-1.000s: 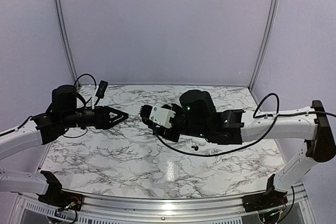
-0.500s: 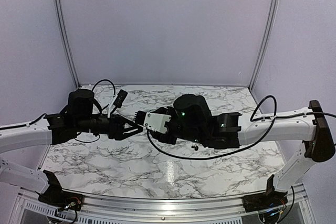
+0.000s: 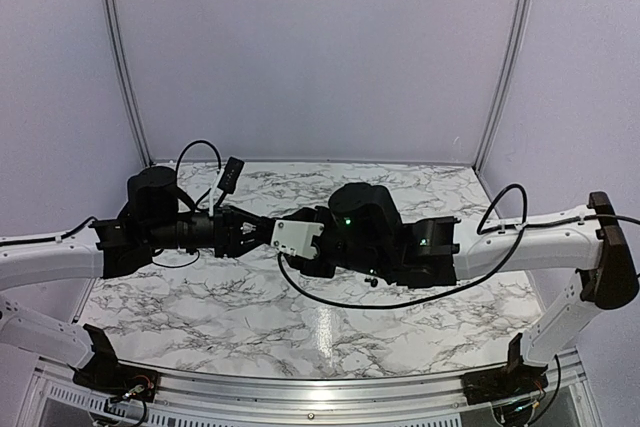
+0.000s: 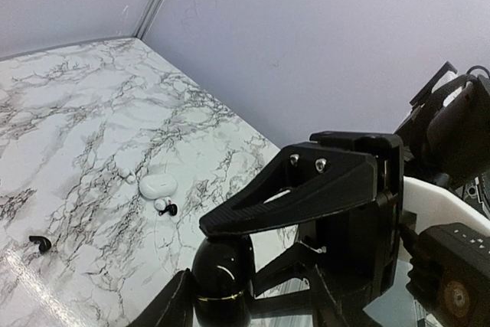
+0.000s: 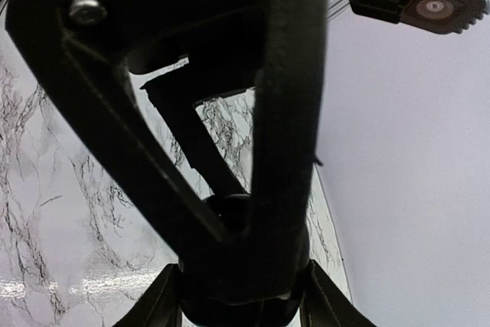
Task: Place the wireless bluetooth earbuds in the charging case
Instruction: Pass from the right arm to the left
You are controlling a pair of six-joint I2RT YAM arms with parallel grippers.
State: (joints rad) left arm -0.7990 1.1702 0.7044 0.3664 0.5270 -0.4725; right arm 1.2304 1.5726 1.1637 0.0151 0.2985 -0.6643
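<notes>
My right gripper [image 3: 286, 234] [image 5: 237, 298] is shut on the black oval charging case [image 5: 230, 216], held above the table's middle. The case, with a thin gold seam, shows in the left wrist view [image 4: 222, 275]. My left gripper [image 3: 258, 230] [image 4: 241, 300] is open, with its jaws on either side of the case and the right gripper's fingertips. One left finger [image 4: 164, 308] touches the case. Two tiny black earbuds lie on the table, one alone [image 4: 40, 244] and one [image 4: 171, 209] [image 3: 372, 283] beside small white pieces.
A white oval object [image 4: 158, 185] and small white bits [image 4: 122, 175] lie on the marble table [image 3: 250, 317] under the right arm. A loose black cable [image 3: 330, 297] hangs below the right wrist. Purple walls close in the back and sides.
My left arm has swung right to meet the right gripper. Its jaws have gone from wide open to partly closed around the case. The right gripper has shifted slightly left and lower with the case.
</notes>
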